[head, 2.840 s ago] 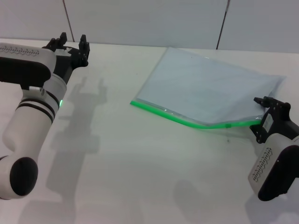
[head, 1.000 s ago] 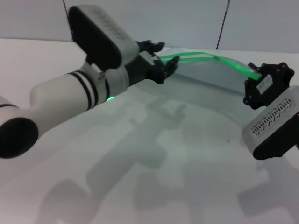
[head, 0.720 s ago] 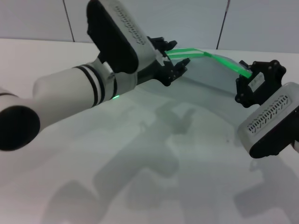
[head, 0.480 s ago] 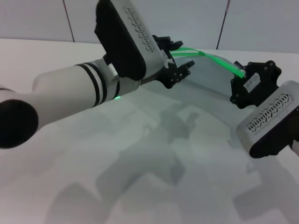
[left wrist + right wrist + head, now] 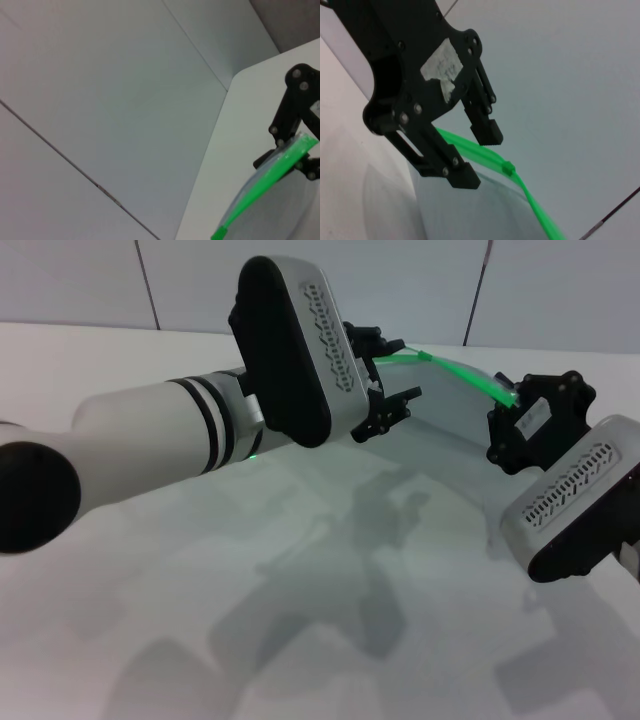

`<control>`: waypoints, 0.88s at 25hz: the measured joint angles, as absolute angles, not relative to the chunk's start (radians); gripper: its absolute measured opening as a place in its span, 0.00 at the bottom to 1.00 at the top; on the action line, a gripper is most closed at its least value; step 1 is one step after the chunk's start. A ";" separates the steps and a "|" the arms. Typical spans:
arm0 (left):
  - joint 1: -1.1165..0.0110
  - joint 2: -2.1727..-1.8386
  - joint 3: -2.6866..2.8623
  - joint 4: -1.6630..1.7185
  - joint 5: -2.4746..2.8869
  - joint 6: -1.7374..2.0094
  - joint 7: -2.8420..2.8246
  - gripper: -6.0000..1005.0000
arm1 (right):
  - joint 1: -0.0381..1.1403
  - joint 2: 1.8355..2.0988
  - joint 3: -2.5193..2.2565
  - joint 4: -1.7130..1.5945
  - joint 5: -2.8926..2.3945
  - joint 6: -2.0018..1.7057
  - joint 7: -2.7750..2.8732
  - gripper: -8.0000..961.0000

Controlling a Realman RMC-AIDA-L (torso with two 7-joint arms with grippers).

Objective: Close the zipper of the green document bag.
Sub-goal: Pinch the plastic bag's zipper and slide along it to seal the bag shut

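Raised off the table with the zipper (image 5: pixel 462 372) running between 2 grippers: right gripper (image 5: pixel 508 412) clamped on its end, left gripper (image 5: pixel 392 380) spread open around the strip, gripping nothing yet, near the slider tab (image 5: pixel 508 167).

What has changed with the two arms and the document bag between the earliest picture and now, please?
The right arm raised the green document bag off the table; the left gripper crossed over to its zipper. The right gripper now grips the zipper's end.
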State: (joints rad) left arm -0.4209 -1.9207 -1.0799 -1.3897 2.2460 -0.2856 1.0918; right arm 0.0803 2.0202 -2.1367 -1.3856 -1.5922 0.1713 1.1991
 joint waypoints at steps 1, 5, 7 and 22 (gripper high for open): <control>-0.419 -1.922 -1.082 -1.391 2.246 -0.286 1.108 0.48 | 0.080 2.020 -2.137 -1.385 -1.592 0.172 1.199 0.06; -0.401 -1.932 -1.094 -1.398 2.248 -0.287 1.178 0.48 | 0.082 2.020 -2.138 -1.379 -1.592 0.173 1.199 0.06; -0.391 -1.938 -1.101 -1.406 2.256 -0.288 1.199 0.48 | 0.084 2.020 -2.138 -1.376 -1.592 0.174 1.199 0.06; -0.390 -2.016 -1.144 -1.355 2.344 -0.278 1.278 0.47 | 0.100 2.020 -2.150 -1.367 -1.592 0.175 1.199 0.06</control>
